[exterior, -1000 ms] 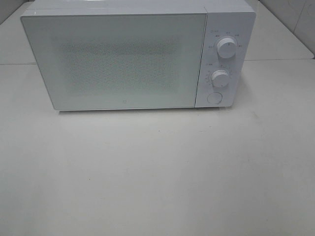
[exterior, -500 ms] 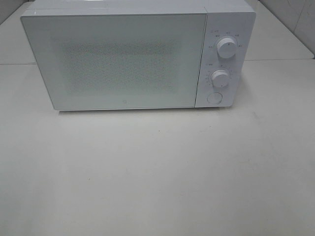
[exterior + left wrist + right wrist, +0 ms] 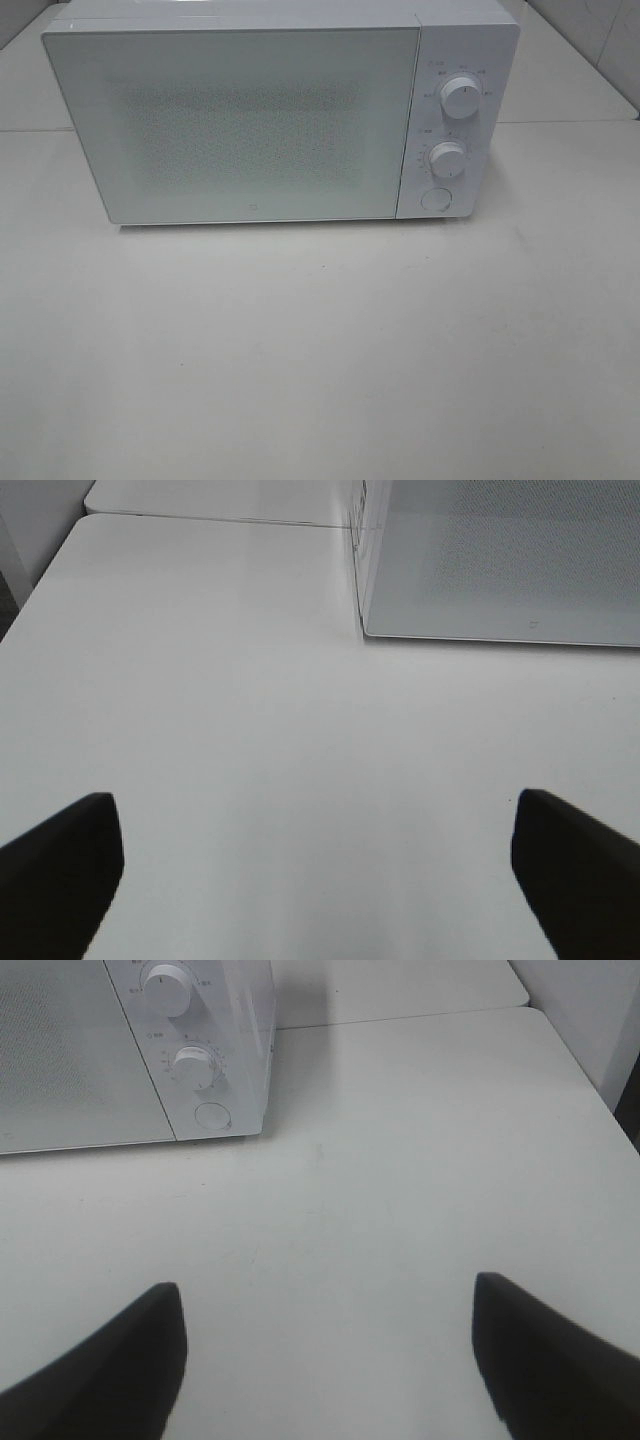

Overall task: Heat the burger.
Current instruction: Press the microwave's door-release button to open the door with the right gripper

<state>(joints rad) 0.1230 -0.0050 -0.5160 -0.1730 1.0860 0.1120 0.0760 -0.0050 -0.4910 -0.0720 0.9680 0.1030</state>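
**A:** What does the high camera show?

**B:** A white microwave (image 3: 280, 110) stands at the far side of a pale table (image 3: 320, 360). Its door (image 3: 240, 125) is closed and takes up most of the front. The door pane is milky, with a fine dotted mesh across the middle. Right of the door is the control panel, with an upper knob (image 3: 460, 96), a lower knob (image 3: 448, 159) and a round button (image 3: 435, 199) under them. The table in front of the microwave is bare.

**A:** And the burger?

**B:** I cannot tell where it is. It shows in none of the three views, and the door pane is too cloudy to see through.

**A:** The left wrist view?

**B:** The left gripper (image 3: 310, 800) hangs over bare table on the near left. Its two dark fingers (image 3: 60, 865) are spread wide, with only tabletop between them. Beyond it, to the far right, is the microwave's lower left front corner, well apart from the fingers. A seam between two table sections runs behind that corner.

**A:** And the right wrist view?

**B:** Much the same on the other side. The right gripper (image 3: 325, 1285) is over bare table on the near right, its jaws wide apart and holding nothing. The knobs and the round button sit to the far left of it, well apart from the fingertips (image 3: 540, 1350).
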